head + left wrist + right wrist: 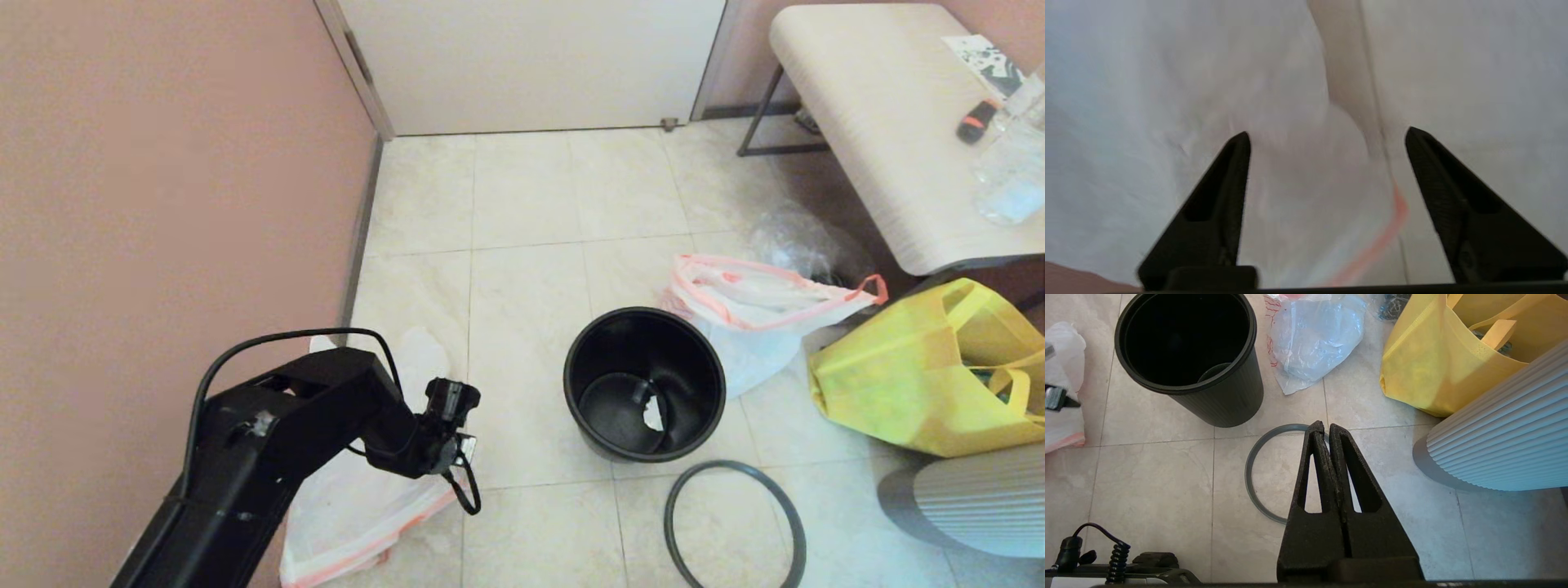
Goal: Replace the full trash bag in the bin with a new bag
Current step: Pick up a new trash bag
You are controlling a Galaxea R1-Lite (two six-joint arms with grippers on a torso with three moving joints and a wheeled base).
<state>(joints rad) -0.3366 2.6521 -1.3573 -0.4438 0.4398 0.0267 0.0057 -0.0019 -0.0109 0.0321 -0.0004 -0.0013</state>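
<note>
My left pincer point(1327, 136) hangs spread over the new bag point(359, 506), nothing between its fingers.

The new bag lies flat on the floor tiles directly beneath me, thin translucent white film with an orange-pink drawstring rim point(1372, 249) running close under my fingertips. I judge it nearly weightless, limp and slippery, apt to slide or bunch instead of lifting cleanly. The doubled hem at that rim looks the firmest place to pinch, so I would close there, not on the loose single sheet. The bin point(644, 384) stands open and unlined off to my right, its separate grey hoop point(735, 527) flat on the tiles beside it. Beyond the bin slumps the full trash bag point(755, 314), same white film and pink rim. My right pincer point(1327, 426) rests pressed together above the hoop, empty.
</note>
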